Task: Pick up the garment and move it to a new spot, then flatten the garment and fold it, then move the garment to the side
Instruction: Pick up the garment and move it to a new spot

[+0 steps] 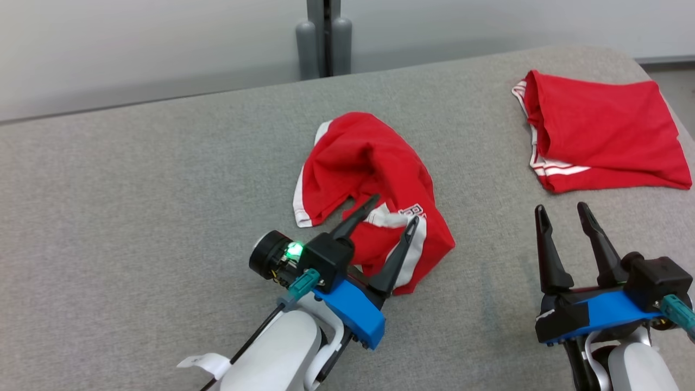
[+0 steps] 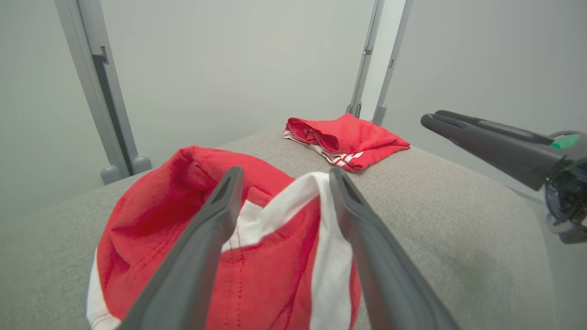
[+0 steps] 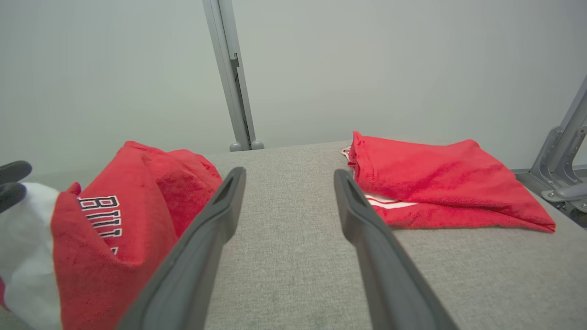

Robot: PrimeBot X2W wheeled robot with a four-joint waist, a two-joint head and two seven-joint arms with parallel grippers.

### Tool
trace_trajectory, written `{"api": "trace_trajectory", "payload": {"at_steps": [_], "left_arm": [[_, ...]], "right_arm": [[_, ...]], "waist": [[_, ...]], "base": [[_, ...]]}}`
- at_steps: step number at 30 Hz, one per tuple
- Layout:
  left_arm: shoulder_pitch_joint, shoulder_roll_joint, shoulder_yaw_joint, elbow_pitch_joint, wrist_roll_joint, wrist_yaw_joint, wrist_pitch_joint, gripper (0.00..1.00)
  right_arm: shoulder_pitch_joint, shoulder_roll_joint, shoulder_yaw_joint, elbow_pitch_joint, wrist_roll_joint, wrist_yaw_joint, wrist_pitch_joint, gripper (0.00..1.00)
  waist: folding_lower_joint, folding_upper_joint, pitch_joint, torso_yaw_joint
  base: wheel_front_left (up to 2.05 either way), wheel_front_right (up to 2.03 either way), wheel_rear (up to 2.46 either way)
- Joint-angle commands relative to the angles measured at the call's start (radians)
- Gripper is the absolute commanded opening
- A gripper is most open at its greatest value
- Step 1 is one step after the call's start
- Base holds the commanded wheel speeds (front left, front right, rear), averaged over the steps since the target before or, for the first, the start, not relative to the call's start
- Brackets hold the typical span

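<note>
1. At the left of the head view the grey tabletop (image 1: 136, 190) lies bare from its near side to its far edge by the wall. This is the widest open room for spreading cloth.
2. Lower centre, the left end effector (image 1: 395, 209) hovers well above the near part of the garment, its fingers apart and clamped on nothing. In the left wrist view a white band (image 2: 332, 270) of the cloth lies between them.
3. The garment (image 1: 369, 157), red with white trim, sits in a crumpled heap at the centre of the frame, well apart from every edge.
4. Flattening looks like the step in hand. It should go best if one end effector pinches a single layer at a hem or corner rather than the bunched heap. The other can then take the opposite edge, and the two draw apart low over the surface.
5. Lower right, the right end effector (image 1: 561, 208) is over bare tabletop, fingers apart and empty.
6. Upper right, a folded red garment (image 1: 602, 130) lies near the rounded corner. Spreading leftward would keep clear of it and of that drop.
</note>
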Motion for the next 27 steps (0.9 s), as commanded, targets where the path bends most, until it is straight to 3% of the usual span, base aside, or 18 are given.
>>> {"api": "trace_trajectory", "payload": {"at_steps": [1, 6, 15, 22, 27], "left_arm": [[-0.010, -0.001, 0.010, -0.008, -0.003, 0.011, -0.016, 1.00], [0.007, 0.012, 0.056, -0.031, -0.017, 0.056, -0.053, 1.00], [0.079, 0.111, 0.189, -0.093, -0.047, 0.125, -0.072, 1.00], [0.163, 0.178, 0.318, -0.160, -0.071, 0.170, -0.074, 1.00], [0.223, 0.191, 0.389, -0.198, -0.070, 0.188, -0.075, 1.00]], "right_arm": [[0.010, 0.000, 0.000, 0.002, -0.003, 0.000, 0.001, 1.00], [0.033, 0.000, -0.003, 0.001, -0.006, 0.000, 0.007, 1.00], [0.065, 0.000, -0.003, -0.016, -0.005, 0.000, 0.016, 1.00], [0.076, 0.000, -0.013, -0.029, -0.010, 0.000, 0.029, 1.00], [0.086, 0.000, -0.016, -0.032, -0.010, 0.000, 0.033, 1.00]], "waist": [[0.0000, 0.0000, -0.010, 0.004], [0.0000, 0.0000, -0.051, 0.035], [0.0000, 0.0000, -0.087, 0.107], [0.0000, 0.0000, -0.101, 0.155], [0.0000, 0.0000, -0.113, 0.172]], "base": [[0.00, 0.00, 0.00], [0.00, 0.00, 0.00], [0.00, 0.00, 0.00], [0.00, 0.00, 0.00], [0.00, 0.00, 0.00]]}}
